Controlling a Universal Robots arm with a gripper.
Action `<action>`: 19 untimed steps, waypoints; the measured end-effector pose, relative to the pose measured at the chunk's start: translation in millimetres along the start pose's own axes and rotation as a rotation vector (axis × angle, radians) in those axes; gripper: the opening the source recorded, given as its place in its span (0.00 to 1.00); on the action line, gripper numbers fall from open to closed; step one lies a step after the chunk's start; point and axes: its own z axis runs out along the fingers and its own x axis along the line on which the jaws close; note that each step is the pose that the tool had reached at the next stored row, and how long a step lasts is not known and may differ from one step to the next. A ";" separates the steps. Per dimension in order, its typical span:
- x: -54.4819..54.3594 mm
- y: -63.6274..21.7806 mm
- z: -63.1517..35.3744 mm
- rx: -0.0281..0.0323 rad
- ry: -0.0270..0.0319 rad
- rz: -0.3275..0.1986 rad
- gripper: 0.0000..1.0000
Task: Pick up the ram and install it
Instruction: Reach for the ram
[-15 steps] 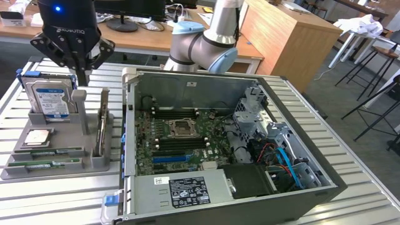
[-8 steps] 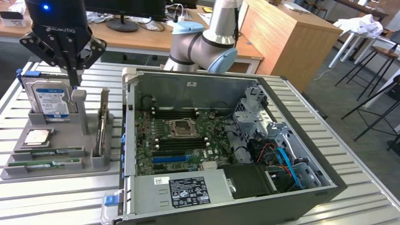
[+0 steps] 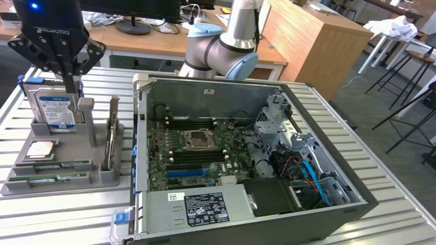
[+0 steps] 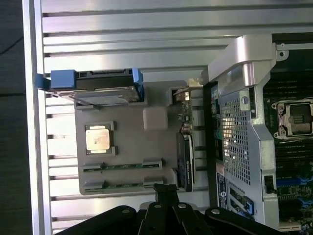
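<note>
Gray holder on a slatted metal table, just beside an open computer case.

Standing upright in one end of the holder: a hard drive with blue side pieces. Next along the holder, lying flat in a square recess: a silver processor. At the holder's other end, farthest from the drive: the ram, a thin green stick standing on its long edge in a long groove. Just beside it, in a parallel groove nearer the holder's outer edge: a second ram. Both seated in the holder, neither lifted, neither touched. Along the holder's case-side edge, standing on end in a slot: a dark card.

High over the holder's middle: the gripper, black, pointing down, fingers pressed together with nothing between them. Tips level with the drive's top edge in the exterior view; no contact with it. Well apart from both green sticks, high above them.

Past the holder, inside the case: a green motherboard with a socket at its middle and dark slots on either side of the socket. Also there: a blue slot and a labelled power supply. Behind the case, on the side away from the holder: the arm, with a grey and light-blue joint.
</note>
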 end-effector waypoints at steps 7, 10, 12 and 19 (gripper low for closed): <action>19.2 -1.5 -0.1 0.0000 0.0000 0.000 0.10; 25.6 -2.0 -0.1 0.0000 0.0000 0.000 0.10; 29.9 -2.3 -0.1 0.0000 0.0000 0.000 0.10; 43.3 -3.4 0.0 -0.0001 -0.0001 0.000 0.10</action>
